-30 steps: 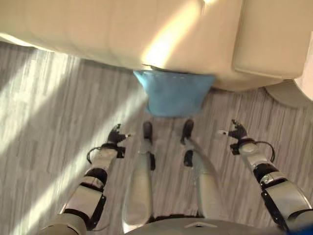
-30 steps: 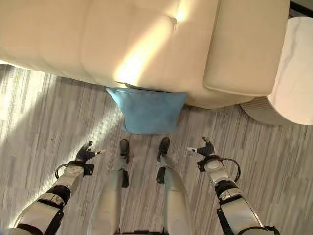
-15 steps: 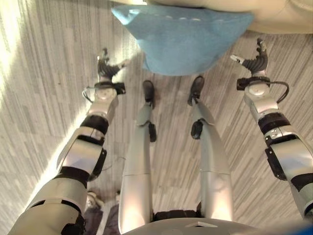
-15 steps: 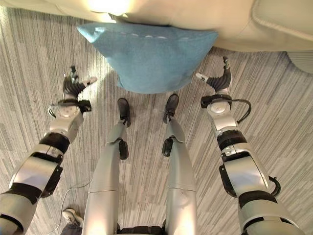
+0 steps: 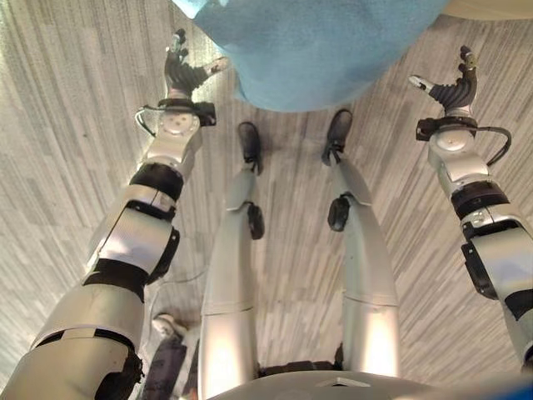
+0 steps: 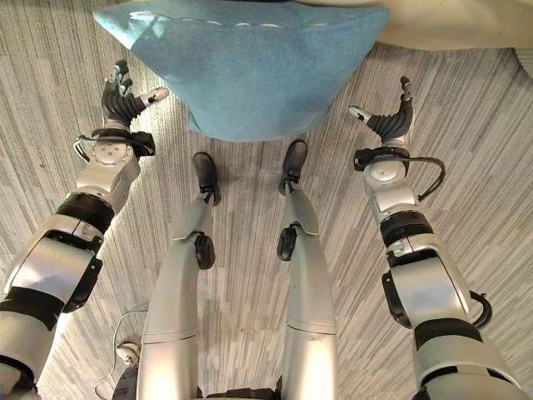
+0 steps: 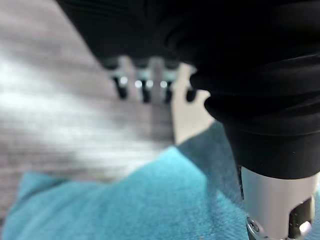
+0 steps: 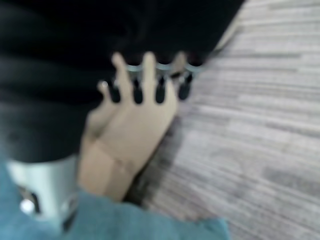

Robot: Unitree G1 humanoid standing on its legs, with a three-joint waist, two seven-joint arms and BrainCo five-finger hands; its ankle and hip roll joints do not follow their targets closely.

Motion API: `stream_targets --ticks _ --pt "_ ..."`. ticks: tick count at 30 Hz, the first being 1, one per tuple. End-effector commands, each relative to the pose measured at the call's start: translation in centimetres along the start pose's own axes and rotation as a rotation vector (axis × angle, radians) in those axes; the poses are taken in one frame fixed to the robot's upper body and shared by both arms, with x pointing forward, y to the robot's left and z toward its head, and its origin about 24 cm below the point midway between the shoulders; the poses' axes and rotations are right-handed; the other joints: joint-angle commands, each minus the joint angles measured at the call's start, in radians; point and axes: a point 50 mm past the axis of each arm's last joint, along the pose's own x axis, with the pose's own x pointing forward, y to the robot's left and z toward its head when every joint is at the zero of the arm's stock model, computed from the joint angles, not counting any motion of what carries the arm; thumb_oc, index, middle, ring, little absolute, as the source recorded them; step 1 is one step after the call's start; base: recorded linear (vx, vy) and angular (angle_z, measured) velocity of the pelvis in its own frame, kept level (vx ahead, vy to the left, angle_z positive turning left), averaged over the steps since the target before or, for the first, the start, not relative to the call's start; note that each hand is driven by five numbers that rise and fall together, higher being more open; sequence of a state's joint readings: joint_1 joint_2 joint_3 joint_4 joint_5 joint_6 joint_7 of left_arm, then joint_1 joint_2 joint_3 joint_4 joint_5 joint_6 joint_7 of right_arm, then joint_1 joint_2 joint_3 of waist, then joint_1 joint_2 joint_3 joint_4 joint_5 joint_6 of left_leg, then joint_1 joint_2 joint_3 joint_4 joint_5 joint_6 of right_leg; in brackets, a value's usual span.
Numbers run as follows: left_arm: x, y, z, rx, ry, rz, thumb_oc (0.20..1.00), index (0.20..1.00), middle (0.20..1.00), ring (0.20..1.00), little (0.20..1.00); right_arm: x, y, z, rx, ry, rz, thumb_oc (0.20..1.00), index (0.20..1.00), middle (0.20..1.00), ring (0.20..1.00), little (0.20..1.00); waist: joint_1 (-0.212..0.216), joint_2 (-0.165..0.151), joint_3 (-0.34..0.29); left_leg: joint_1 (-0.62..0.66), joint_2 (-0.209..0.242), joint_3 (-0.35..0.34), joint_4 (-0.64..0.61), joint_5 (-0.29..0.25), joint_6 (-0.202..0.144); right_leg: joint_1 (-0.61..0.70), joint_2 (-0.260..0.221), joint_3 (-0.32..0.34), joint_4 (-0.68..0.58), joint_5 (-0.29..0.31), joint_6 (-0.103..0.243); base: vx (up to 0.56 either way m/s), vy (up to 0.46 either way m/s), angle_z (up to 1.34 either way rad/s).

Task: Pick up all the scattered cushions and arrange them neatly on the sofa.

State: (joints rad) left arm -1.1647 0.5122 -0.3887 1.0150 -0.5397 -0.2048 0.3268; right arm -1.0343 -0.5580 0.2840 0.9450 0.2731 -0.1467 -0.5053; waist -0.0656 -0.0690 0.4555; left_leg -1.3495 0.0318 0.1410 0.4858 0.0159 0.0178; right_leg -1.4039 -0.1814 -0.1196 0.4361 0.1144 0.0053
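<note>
— Where is your cushion?

— The blue cushion (image 6: 250, 71) stands on the grey striped floor (image 6: 466, 117), its top edge leaning against the front of the cream sofa (image 6: 450, 29).

— And your hands?

— The left hand (image 6: 119, 98) hangs beside the cushion's left corner, fingers relaxed, thumb out, holding nothing. The right hand (image 6: 390, 123) hangs beside the right corner, equally spread and empty. Neither touches the cushion.
</note>
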Motion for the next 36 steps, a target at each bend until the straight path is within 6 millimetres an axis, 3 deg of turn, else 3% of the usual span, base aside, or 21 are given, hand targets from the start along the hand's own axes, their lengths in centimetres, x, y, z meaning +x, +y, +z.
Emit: stream_targets --ticks 1,11,18,23,24,27,31,34,35,36 --pt "-2.1 0.8 -5.1 -0.006 0.135 0.03 1.0 1.0 1.0 1.0 1.0 -1.6 0.5 -2.6 -0.039 0.041 0.034 1.0 1.0 1.0 1.0 1.0 -0.016 0.033 -0.137 -0.03 -0.022 -0.06 -0.011 -0.049 -0.035 -0.007 -0.003 0.037 0.117 -0.138 0.119 0.03 0.011 -0.06" --pt "-0.8 -0.7 -2.1 -0.05 0.073 0.019 1.0 1.0 1.0 1.0 1.0 0.1 1.0 2.0 0.06 -0.067 0.015 1.0 1.0 1.0 1.0 1.0 -0.023 0.034 -0.146 -0.143 -0.01 -0.064 0.059 -0.062 -0.013 -0.126 0.015 0.056 0.168 -0.142 0.125 0.04 -0.001 -0.06" --pt "-0.2 -3.7 1.5 -0.044 -0.03 -0.065 1.0 1.0 1.0 1.0 1.0 0.5 3.0 6.6 0.05 -0.199 0.074 1.0 1.0 1.0 1.0 1.0 -0.021 0.03 -0.174 -0.169 -0.009 -0.081 0.034 -0.045 -0.022 -0.154 0.025 0.046 0.157 -0.142 0.124 0.02 -0.034 -0.01" --pt "-0.3 -5.0 2.6 -0.062 -0.073 -0.101 1.0 1.0 1.0 1.0 1.0 0.4 4.3 9.0 0.033 -0.266 0.114 1.0 1.0 1.0 1.0 1.0 -0.006 0.035 -0.184 -0.164 -0.01 -0.088 -0.001 -0.031 -0.025 -0.152 0.028 0.04 0.14 -0.138 0.127 0.0 -0.009 0.0" --pt "-0.6 -6.0 3.2 -0.087 -0.092 -0.126 1.0 1.0 1.0 1.0 1.0 0.1 5.5 10.8 0.018 -0.321 0.153 1.0 1.0 1.0 1.0 1.0 0.007 0.037 -0.191 -0.152 -0.01 -0.093 -0.029 -0.02 -0.029 -0.143 0.03 0.034 0.123 -0.137 0.128 0.0 -0.048 -0.01" --pt "-0.7 -6.6 3.6 -0.108 -0.109 -0.138 1.0 1.0 1.0 1.0 1.0 -0.8 7.3 12.3 0.018 -0.37 0.21 1.0 1.0 1.0 1.0 1.0 0.019 0.037 -0.203 -0.146 -0.012 -0.096 -0.045 -0.011 -0.033 -0.138 0.035 0.026 0.116 -0.137 0.128 0.0 -0.044 0.02" --pt "-0.8 -7.2 4.3 -0.159 -0.119 -0.14 1.0 1.0 1.0 1.0 1.0 -2.5 9.9 13.8 0.113 -0.391 0.293 1.0 1.0 1.0 1.0 1.0 0.027 0.04 -0.216 -0.142 -0.01 -0.103 -0.054 -0.005 -0.038 -0.134 0.039 0.016 0.113 -0.14 0.127 0.0 -0.031 0.02" --pt "-1.0 -7.7 5.0 -0.207 -0.138 -0.151 1.0 1.0 1.0 1.0 1.0 -4.9 12.6 14.8 0.255 -0.39 0.404 1.0 1.0 1.0 1.0 1.0 0.032 0.044 -0.221 -0.136 -0.008 -0.109 -0.068 0.003 -0.043 -0.129 0.043 0.011 0.11 -0.136 0.127 0.0 -0.008 0.03" --pt "-1.0 -7.7 4.9 -0.207 -0.138 -0.151 1.0 1.0 1.0 1.0 1.0 -5.0 12.6 14.8 0.256 -0.39 0.405 1.0 1.0 1.0 1.0 1.0 0.031 0.044 -0.222 -0.135 -0.008 -0.109 -0.069 0.004 -0.043 -0.128 0.043 0.01 0.109 -0.136 0.127 0.0 0.0 0.0" --pt "-1.3 -8.0 5.6 -0.248 -0.165 -0.176 0.498 0.498 0.498 0.498 0.498 -6.6 14.1 15.4 0.311 -0.406 0.488 0.2 0.2 0.2 0.2 0.2 0.032 0.048 -0.225 -0.125 -0.006 -0.109 -0.09 0.014 -0.051 -0.119 0.044 0.003 0.099 -0.134 0.126 0.0 0.0 0.0"
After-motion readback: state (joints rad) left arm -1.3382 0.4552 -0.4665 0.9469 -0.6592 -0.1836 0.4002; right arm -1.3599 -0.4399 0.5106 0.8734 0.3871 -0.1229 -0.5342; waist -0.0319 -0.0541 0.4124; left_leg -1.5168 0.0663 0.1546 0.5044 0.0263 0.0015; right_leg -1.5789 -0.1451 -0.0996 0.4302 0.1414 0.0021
